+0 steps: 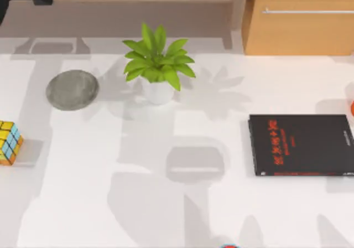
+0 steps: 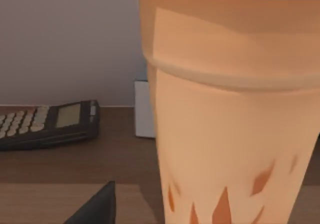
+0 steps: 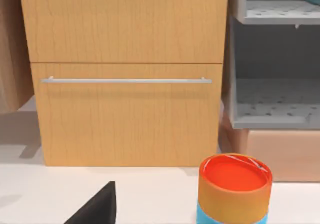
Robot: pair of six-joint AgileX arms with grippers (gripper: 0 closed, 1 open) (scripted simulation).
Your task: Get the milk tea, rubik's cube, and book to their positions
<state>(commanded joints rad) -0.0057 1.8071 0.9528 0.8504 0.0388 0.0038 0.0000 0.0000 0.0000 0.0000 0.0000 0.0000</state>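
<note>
A white table (image 1: pixel 182 215) lies before a wooden drawer cabinet (image 1: pixel 301 18). I judge the milk tea step underway: the tall orange-tan milk tea cup (image 2: pixel 230 114) fills my left wrist view over a brown shelf; grip unclear. The sticker-covered rubik's cube (image 1: pixel 10 142) waits at the table's left edge. Next, I confirm hold.

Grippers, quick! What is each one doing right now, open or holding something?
Left gripper: cannot be told; it is close to the milk tea.
Right gripper: cannot be told; it faces the wooden drawer cabinet.
</note>
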